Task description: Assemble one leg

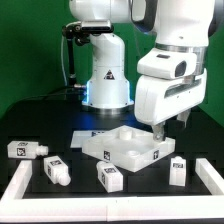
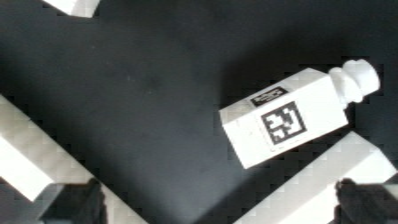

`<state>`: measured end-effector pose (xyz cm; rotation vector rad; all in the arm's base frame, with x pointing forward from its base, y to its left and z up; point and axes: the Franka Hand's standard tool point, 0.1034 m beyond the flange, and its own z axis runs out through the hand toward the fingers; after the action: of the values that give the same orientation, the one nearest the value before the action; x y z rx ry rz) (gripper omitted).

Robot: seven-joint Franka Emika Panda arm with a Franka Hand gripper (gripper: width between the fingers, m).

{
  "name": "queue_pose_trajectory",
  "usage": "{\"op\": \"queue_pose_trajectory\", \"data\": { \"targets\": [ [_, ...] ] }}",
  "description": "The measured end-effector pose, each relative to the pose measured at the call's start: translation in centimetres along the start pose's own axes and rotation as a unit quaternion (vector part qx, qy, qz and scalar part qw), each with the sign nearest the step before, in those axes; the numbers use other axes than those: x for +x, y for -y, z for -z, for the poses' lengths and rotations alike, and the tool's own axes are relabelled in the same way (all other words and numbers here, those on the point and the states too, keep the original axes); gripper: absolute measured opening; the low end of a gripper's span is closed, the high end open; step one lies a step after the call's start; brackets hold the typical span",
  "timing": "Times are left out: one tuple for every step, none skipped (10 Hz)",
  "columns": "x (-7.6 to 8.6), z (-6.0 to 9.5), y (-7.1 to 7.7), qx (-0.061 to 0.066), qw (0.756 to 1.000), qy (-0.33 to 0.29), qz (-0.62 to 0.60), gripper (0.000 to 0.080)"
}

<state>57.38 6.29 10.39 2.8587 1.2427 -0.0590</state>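
Note:
Several small white legs with black-and-white tags lie on the black table: one at the exterior view's far left point(image 1: 22, 149), two toward the front point(image 1: 55, 170) point(image 1: 110, 178), one at the right point(image 1: 177, 168). The large flat white tabletop point(image 1: 125, 146) lies in the middle. My gripper point(image 1: 168, 126) hangs above the tabletop's right side, open and empty. In the wrist view one leg point(image 2: 285, 116) lies tilted on the black surface ahead of my open gripper point(image 2: 222, 206). The dark fingertips point(image 2: 79, 205) are apart at the frame's edge and touch nothing.
A white raised border point(image 1: 20, 186) runs along the table's front and sides. The robot base point(image 1: 105, 80) stands at the back behind the tabletop. White strips point(image 2: 36, 150) point(image 2: 347, 170) cross the wrist view on both sides of the leg.

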Motion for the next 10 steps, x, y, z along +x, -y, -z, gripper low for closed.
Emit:
{"op": "queue_pose_trajectory", "data": {
  "targets": [
    [0.0,0.0,0.0,0.000,1.000,0.000,0.000,0.0650],
    [0.0,0.0,0.0,0.000,1.000,0.000,0.000,0.0650],
    [0.0,0.0,0.0,0.000,1.000,0.000,0.000,0.0650],
    [0.0,0.0,0.0,0.001,1.000,0.000,0.000,0.0650],
    [0.0,0.0,0.0,0.001,1.000,0.000,0.000,0.0650],
    [-0.1,-0.1,0.0,0.001,1.000,0.000,0.000,0.0650],
    [-0.9,-0.4,0.0,-0.003,1.000,-0.002,-0.005,0.0650],
    [-2.2,-0.9,-0.2,-0.006,1.000,-0.007,-0.027,0.0650],
    [-3.8,-1.8,-1.0,0.005,0.998,-0.003,-0.069,0.0650],
    [-4.7,-2.4,-2.0,0.012,0.998,0.000,-0.062,0.0650]
  ]
}}
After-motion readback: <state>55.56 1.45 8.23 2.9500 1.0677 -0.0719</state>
